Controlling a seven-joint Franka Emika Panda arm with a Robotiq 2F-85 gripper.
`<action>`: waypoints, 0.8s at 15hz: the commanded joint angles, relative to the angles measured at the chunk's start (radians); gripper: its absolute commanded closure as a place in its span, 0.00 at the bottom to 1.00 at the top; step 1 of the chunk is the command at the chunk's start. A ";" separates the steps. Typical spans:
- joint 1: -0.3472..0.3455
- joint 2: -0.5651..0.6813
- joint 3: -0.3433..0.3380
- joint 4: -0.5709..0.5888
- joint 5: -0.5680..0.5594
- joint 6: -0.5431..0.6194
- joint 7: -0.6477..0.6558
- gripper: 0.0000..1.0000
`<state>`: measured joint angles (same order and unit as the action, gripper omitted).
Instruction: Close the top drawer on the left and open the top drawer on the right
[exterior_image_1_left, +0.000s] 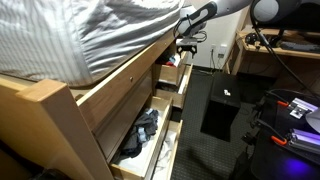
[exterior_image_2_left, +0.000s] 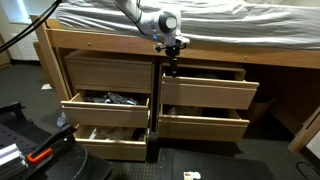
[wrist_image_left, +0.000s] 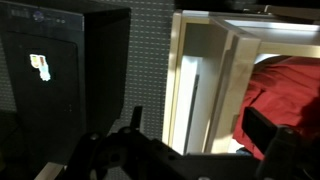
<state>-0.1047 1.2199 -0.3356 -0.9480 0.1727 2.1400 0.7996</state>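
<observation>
Hovering over the front edge of the top right drawer, the gripper (exterior_image_2_left: 172, 55) points down, jaws spread and empty. The top right drawer (exterior_image_2_left: 205, 92) lies just below it, its front running along the bed frame (exterior_image_2_left: 285, 57), apparently partly pulled out.

Pale, smooth matt wood drawers (exterior_image_2_left: 205, 92); soft striped cloth bedding (exterior_image_1_left: 90, 35).
</observation>
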 joint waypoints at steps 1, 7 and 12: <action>-0.002 0.004 0.007 -0.006 0.017 0.025 0.005 0.00; -0.034 0.045 0.062 0.002 0.075 0.087 -0.019 0.00; -0.022 0.057 0.061 -0.008 0.088 0.122 0.011 0.00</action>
<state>-0.1264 1.2774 -0.2743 -0.9558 0.2612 2.2621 0.8108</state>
